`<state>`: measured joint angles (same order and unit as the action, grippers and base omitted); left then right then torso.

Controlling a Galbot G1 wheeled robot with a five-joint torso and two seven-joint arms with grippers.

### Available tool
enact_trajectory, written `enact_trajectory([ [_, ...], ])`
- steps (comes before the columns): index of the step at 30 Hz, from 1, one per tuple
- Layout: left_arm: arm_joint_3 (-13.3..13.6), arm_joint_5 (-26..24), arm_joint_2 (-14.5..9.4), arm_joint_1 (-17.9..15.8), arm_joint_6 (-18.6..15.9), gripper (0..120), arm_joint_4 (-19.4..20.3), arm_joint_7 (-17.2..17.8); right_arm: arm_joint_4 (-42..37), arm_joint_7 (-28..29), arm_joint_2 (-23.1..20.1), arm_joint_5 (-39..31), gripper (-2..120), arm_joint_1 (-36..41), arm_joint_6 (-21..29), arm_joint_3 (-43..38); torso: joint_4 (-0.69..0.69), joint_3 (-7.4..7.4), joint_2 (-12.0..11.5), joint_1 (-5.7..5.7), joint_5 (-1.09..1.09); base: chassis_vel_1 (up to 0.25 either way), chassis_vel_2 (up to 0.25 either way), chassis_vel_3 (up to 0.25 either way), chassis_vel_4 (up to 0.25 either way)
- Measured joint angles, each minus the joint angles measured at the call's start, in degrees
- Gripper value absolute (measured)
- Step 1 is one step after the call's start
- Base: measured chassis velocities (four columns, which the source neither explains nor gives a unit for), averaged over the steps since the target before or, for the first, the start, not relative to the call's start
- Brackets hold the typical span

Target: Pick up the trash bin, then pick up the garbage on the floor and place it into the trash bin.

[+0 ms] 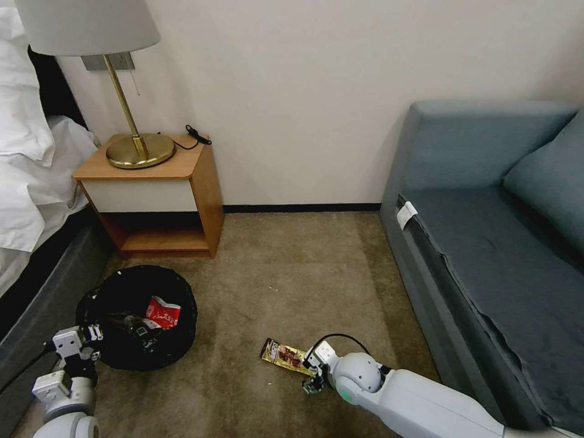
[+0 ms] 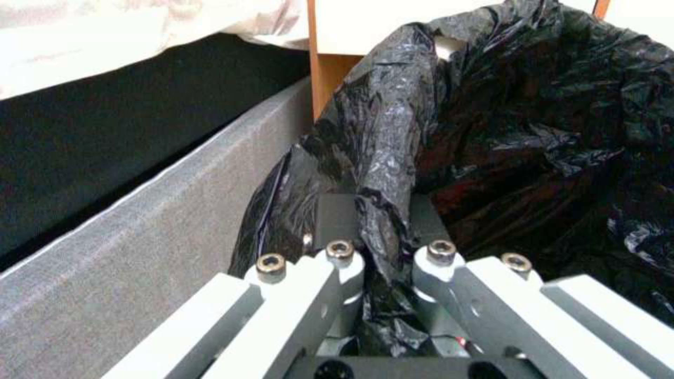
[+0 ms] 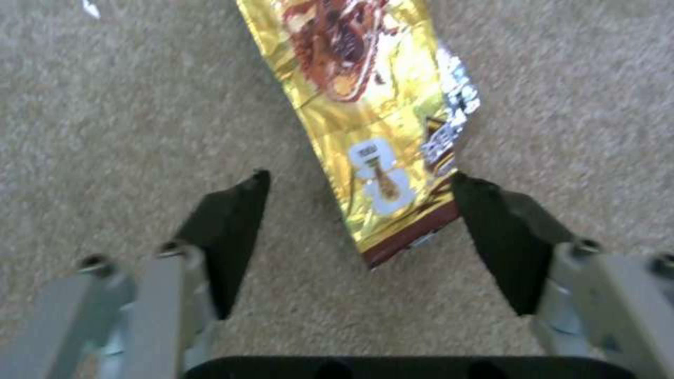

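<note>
The trash bin (image 1: pixel 131 292), lined with a crinkled black bag, stands on the carpet beside the bed, with a red-and-white snack packet (image 1: pixel 163 313) and other dark litter inside. My left gripper (image 1: pixel 91 333) is shut on the bin's near rim, pinching the black bag (image 2: pixel 383 173) between its fingers. A long gold-and-brown bar wrapper (image 1: pixel 284 354) lies flat on the carpet. My right gripper (image 3: pixel 359 181) is open just above the carpet, with the near end of the wrapper (image 3: pixel 383 158) between its two black fingertips (image 3: pixel 235 210).
A wooden nightstand (image 1: pixel 155 194) with a brass lamp (image 1: pixel 131 143) stands behind the bin. The bed (image 1: pixel 36 201) runs along the left, its grey base (image 2: pixel 155 221) close beside the bin. A blue-grey sofa (image 1: pixel 493 243) fills the right. Carpet (image 1: pixel 286 274) lies between them.
</note>
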<state>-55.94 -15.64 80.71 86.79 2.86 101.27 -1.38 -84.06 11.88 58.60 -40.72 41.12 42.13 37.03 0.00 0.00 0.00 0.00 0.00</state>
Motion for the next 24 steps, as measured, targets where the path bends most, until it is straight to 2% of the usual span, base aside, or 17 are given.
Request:
enact_trajectory([
  [1, 0.06, -0.02, -0.07, -0.11, -0.01, 3, -0.19, 0.01, 0.22, -0.19, 0.02, -0.02, 60, -0.20, 0.00, -0.14, 0.00, 0.00, 0.00, 0.00, 0.00, 0.000, 0.000, 0.000, 0.000],
  [2, 0.25, -0.09, -0.14, -0.30, -0.02, 3, -0.44, 0.01, 0.52, -0.57, 0.04, -0.03, 47, -0.14, 0.00, -0.28, 0.00, 0.00, 0.00, 0.00, 0.00, 0.000, 0.000, 0.000, 0.000],
  [3, 0.25, -0.09, -0.14, -0.30, -0.02, 3, -0.44, 0.01, 0.52, -0.57, 0.04, -0.03, 47, -0.14, 0.00, -0.28, 0.00, 0.00, 0.00, 0.00, 0.00, 0.000, 0.000, 0.000, 0.000],
  [4, 0.33, -0.17, -0.23, -0.46, -0.02, 3, -0.72, 0.01, 0.62, -0.74, 0.04, -0.03, 38, 0.12, 0.00, -0.32, 0.00, 0.00, 0.00, 0.00, 0.00, 0.000, 0.000, 0.000, 0.000],
  [6, 0.36, -0.18, -0.29, -0.52, -0.03, 3, -0.84, 0.01, 0.65, -0.82, 0.04, -0.03, 35, 0.22, 0.00, -0.34, 0.00, 0.00, 0.00, 0.00, 0.00, 0.000, 0.000, 0.000, 0.000],
  [10, 0.39, -0.30, -0.55, -0.78, -0.02, 3, -1.42, 0.02, 0.87, -1.41, 0.01, 0.03, 17, 0.57, 0.00, -0.52, 0.00, 0.00, 0.00, 0.00, 0.00, 0.000, 0.000, 0.000, 0.000],
  [14, 0.41, -0.34, -0.73, -0.88, -0.03, 3, -1.62, 0.02, 1.08, -1.69, 0.04, 0.06, 9, 0.56, 0.00, -0.59, 0.00, 0.00, 0.00, 0.00, 0.00, 0.000, 0.000, 0.000, 0.000],
  [15, 0.41, -0.44, -0.95, -1.01, -0.03, 3, -1.83, 0.02, 1.27, -1.89, 0.14, 0.06, 1, 0.50, 0.00, -0.64, 0.00, 0.00, 0.00, 0.00, 0.00, 0.000, 0.000, 0.000, 0.000],
  [24, 0.59, -0.67, -1.74, -1.73, -0.19, 3, -2.78, 0.02, 1.57, -2.24, 0.32, 0.05, 0, 0.59, -0.08, -0.73, 0.00, 0.00, 0.00, 0.00, 0.00, 0.000, 0.000, 0.000, 0.000],
])
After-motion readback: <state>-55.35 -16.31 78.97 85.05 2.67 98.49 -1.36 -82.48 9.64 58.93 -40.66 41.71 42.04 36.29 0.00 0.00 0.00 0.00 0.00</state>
